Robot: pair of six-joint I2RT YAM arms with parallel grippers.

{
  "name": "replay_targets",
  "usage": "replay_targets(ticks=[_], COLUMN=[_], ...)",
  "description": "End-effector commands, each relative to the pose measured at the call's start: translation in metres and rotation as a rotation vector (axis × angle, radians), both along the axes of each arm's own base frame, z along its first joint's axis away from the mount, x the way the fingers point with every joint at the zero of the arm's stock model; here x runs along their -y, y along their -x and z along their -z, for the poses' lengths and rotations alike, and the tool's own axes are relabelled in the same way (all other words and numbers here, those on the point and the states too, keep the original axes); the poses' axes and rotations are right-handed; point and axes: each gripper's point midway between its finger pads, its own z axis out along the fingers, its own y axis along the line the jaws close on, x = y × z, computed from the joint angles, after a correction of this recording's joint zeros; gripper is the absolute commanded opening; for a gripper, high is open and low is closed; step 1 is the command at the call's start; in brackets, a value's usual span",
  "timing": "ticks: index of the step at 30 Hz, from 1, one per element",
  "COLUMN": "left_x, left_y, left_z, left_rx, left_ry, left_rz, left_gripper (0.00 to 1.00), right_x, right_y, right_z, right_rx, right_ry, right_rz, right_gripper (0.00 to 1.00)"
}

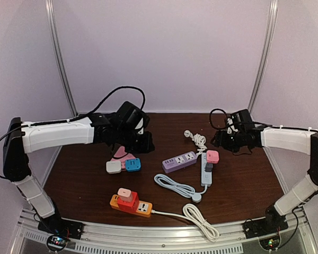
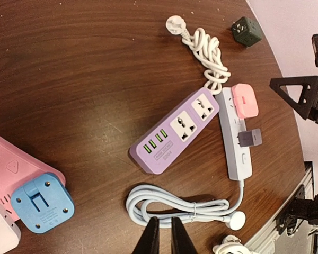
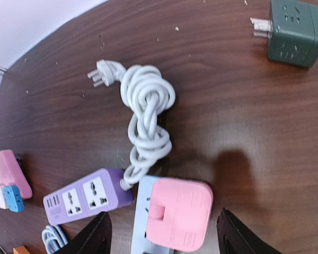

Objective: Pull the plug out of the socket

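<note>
A pink plug [image 3: 180, 213] sits in the end of a pale grey-white socket strip [image 3: 143, 211] on the dark wood table. My right gripper [image 3: 163, 211] hangs over it, open, one finger on each side of the plug and neither touching it. From the top view the same pink plug [image 1: 212, 156] lies just below the right gripper [image 1: 222, 138]. A small grey plug [image 2: 249, 137] sits further along the strip [image 2: 236, 153]. My left gripper [image 2: 164, 219] is shut on nothing, above a coiled white cable [image 2: 180, 203].
A purple socket strip [image 1: 179, 161] lies left of the white one, its knotted cord [image 3: 146, 114] behind it. A dark green cube adapter [image 3: 294, 32] stands at the far right. An orange strip [image 1: 131, 203] with plugs lies near the front. A pink strip [image 2: 10, 164] carries a blue plug [image 2: 42, 203].
</note>
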Motion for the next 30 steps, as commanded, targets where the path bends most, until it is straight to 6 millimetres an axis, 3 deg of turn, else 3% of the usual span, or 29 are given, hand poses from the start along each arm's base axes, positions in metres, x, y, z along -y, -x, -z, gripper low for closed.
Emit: replay_targets(ticks=[1, 5, 11, 22, 30], left_x=[0.006, 0.007, 0.010, 0.017, 0.047], left_y=[0.005, 0.007, 0.007, 0.007, 0.012], left_z=[0.014, 0.019, 0.021, 0.031, 0.047], left_rx=[-0.034, -0.049, -0.056, -0.079, -0.129], left_ry=[0.020, 0.033, 0.066, 0.130, 0.175], left_rz=[0.042, 0.035, 0.020, -0.008, 0.036], left_gripper=[0.10, 0.10, 0.10, 0.09, 0.10], right_x=[0.008, -0.009, -0.032, -0.051, -0.063], right_y=[0.040, 0.062, 0.077, 0.081, 0.080], right_z=[0.015, 0.021, 0.035, 0.052, 0.048], right_rx=[-0.040, -0.049, -0.068, -0.084, -0.058], right_ry=[0.139, 0.187, 0.256, 0.367, 0.406], right_rz=[0.051, 0.032, -0.012, -0.061, -0.118], right_gripper=[0.68, 0.67, 0.63, 0.45, 0.25])
